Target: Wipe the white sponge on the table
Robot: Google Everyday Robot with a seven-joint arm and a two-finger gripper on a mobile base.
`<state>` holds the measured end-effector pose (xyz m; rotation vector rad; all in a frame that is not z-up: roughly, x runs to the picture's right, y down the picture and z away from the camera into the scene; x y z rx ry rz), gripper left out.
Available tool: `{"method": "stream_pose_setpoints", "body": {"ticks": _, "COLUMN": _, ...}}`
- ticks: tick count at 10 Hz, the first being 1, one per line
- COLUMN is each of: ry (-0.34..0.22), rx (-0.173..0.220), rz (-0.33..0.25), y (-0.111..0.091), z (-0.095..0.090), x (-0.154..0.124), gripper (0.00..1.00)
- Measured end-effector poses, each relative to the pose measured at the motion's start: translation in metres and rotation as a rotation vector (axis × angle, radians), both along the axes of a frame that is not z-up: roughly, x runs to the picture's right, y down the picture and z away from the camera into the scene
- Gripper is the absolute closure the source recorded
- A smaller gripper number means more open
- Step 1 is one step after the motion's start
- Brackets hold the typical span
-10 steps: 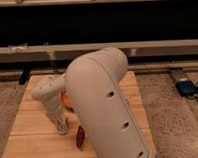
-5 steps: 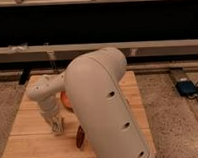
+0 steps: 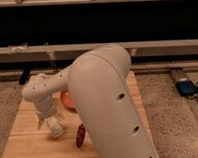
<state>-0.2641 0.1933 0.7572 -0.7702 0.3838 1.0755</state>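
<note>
The camera view looks down past the arm (image 3: 111, 103), whose big off-white shell fills the middle and lower right of the frame. The arm bends to the left, and its wrist hangs over the left part of the table (image 3: 25, 142). The gripper (image 3: 55, 128) points downward at the lower left of the frame, low over the planks or touching them; which one is not clear. Its tip is two spread fingers, with a pale thing between them that may be the sponge.

An orange round thing (image 3: 67, 100) sits on the table just right of the wrist, partly hidden behind the arm. A dark red thing (image 3: 81, 136) lies lower down, near the front edge, just beside the arm's shell and to the right of the gripper.

The table stands on a speckled floor (image 3: 169, 115). At the right edge of the frame a blue device (image 3: 186, 87) with a cable rests on that floor. A long rail (image 3: 161, 44) crosses the upper part of the frame, dark behind it.
</note>
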Motion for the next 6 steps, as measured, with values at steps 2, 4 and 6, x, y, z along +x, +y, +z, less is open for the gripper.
{"method": "stream_pose_setpoints", "body": {"ticks": 2, "ry": -0.031, "rx": 0.035, "rz": 0.032, "y": -0.023, "z": -0.015, "x": 0.007, "gripper": 0.20}}
{"method": "stream_pose_setpoints", "body": {"ticks": 4, "ry": -0.070, "rx": 0.054, "rz": 0.077, "y": -0.043, "z": -0.025, "x": 0.014, "gripper": 0.20}}
{"method": "stream_pose_setpoints", "body": {"ticks": 6, "ry": -0.078, "rx": 0.054, "rz": 0.089, "y": -0.047, "z": -0.026, "x": 0.016, "gripper": 0.20}}
